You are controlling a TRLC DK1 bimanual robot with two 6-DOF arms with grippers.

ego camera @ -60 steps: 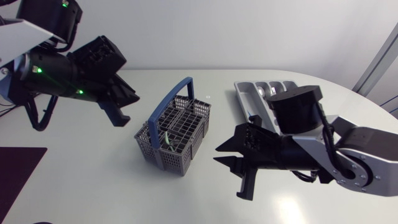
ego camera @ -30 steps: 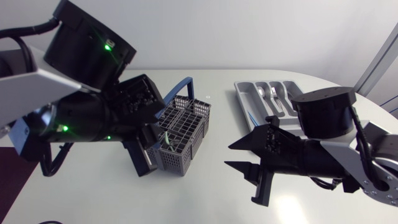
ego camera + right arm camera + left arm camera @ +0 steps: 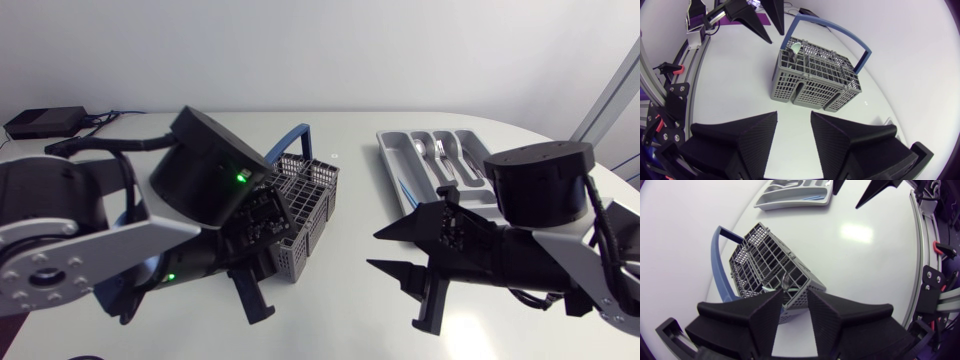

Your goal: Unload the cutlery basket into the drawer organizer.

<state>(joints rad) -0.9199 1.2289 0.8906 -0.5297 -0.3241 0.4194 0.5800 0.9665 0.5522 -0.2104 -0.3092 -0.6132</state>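
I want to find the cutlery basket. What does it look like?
Look at the white table, a little left of its middle. The basket is the tall grey box there, with walls made of open grid. Unlike the flat grey tray to its right, it has a blue arched handle over the top.

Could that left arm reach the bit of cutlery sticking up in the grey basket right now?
Probably yes. The left pincer is open, with the basket just ahead of it. The basket's top is uncovered, the cutlery piece stands in the near corner, and the blue handle arcs off to one side.
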